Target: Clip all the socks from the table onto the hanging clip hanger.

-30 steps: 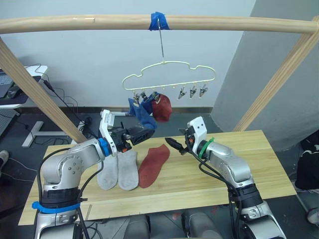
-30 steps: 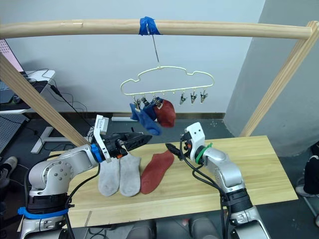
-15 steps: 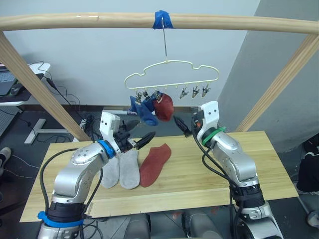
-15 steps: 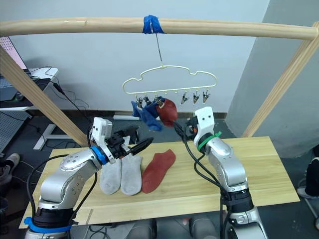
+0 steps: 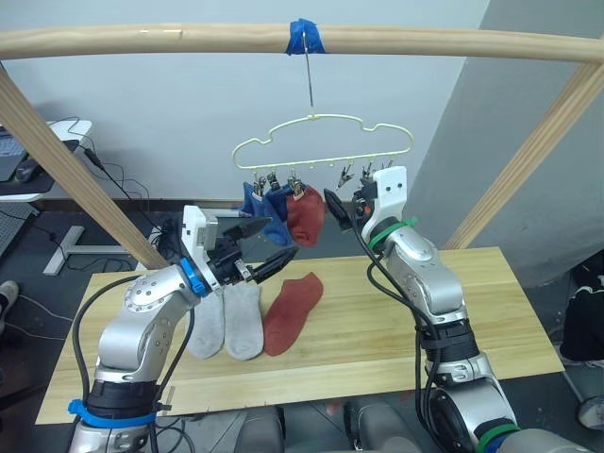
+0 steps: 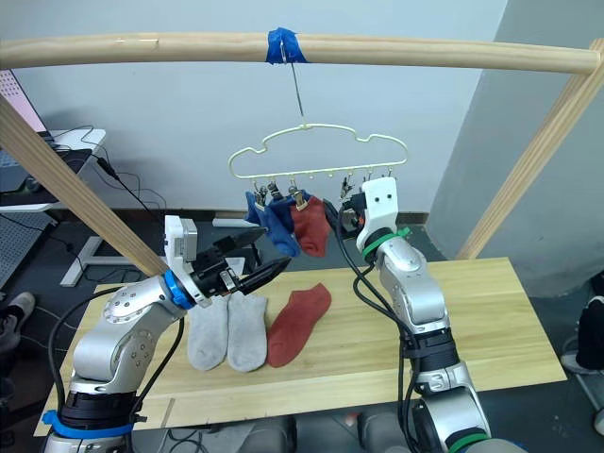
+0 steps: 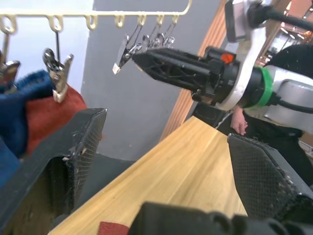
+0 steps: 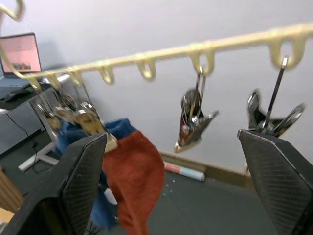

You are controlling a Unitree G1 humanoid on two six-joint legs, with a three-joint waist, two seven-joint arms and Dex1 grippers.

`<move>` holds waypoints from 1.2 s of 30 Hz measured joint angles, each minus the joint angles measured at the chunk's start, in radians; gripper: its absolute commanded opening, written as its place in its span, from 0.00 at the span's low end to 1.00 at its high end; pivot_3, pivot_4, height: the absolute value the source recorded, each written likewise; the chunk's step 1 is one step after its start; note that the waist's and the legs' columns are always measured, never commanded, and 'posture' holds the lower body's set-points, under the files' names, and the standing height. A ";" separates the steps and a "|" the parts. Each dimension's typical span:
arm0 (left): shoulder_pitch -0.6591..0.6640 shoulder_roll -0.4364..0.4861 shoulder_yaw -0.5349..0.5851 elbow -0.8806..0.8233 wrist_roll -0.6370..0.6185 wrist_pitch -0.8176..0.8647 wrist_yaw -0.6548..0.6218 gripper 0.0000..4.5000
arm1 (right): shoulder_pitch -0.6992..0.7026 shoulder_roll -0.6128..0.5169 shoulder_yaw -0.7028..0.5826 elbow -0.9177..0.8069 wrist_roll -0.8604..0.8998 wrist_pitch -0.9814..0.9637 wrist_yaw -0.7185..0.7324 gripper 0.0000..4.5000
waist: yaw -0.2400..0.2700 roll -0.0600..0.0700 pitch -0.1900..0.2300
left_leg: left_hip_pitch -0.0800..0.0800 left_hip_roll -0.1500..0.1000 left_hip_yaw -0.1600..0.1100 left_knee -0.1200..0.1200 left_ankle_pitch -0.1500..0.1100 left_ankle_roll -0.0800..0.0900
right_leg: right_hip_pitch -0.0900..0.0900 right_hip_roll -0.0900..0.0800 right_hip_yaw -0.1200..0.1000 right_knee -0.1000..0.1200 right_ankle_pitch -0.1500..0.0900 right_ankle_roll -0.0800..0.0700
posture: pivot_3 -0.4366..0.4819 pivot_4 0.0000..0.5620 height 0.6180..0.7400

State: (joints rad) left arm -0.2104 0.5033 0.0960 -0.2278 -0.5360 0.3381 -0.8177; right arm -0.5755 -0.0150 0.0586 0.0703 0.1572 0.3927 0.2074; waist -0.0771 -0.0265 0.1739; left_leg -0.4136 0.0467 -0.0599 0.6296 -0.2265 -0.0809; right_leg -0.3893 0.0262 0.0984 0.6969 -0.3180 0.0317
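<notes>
The right end effector (image 5: 332, 206) has risen from the bench (image 5: 491, 321) to the clip hanger (image 5: 326, 142), fingers spread, empty. The left end effector (image 5: 269, 247) is also spread below it. Three socks hang clipped; the rust sock (image 5: 293, 312) and grey pair (image 5: 226, 321) still lie beneath.

The two blue socks (image 5: 260, 209) are bunching together and overlapping, so their outlines are not separating. The hanging rust red sock (image 5: 305, 214) is covering part of one. The left end effector (image 5: 267, 249) is hiding the tops of the grey socks (image 5: 227, 321) on the worktop (image 5: 510, 321). The small clips (image 5: 363, 172) beside the right end effector (image 5: 336, 210) are merging with it.
</notes>
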 measured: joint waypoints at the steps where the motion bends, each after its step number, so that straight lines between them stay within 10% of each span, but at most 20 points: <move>1: 0.001 -0.001 0.000 -0.001 0.000 0.000 0.000 1.00 | -0.001 0.001 0.000 0.005 0.000 -0.002 0.001 0.99 | 0.000 0.000 0.000 | 0.000 0.000 0.000 0.000 0.000 0.000 | 0.000 0.000 0.000 0.000 0.000 0.000 | 0.49 0.25 1.00; 36: 0.014 -0.017 -0.002 -0.042 0.003 0.000 0.032 1.00 | -0.120 0.081 -0.013 0.147 0.023 -0.082 0.047 0.99 | 0.022 0.000 0.000 | 0.000 0.000 -0.001 0.000 0.000 0.000 | 0.000 0.000 -0.001 0.001 0.000 0.000 | 0.52 0.24 1.00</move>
State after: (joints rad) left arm -0.1966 0.4862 0.0943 -0.2693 -0.5332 0.3384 -0.7855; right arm -0.6956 0.0663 0.0459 0.2177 0.1797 0.3106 0.2540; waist -0.0552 -0.0263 0.1740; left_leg -0.4132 0.0469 -0.0606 0.6299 -0.2264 -0.0807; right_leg -0.3893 0.0264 0.0975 0.6979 -0.3179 0.0315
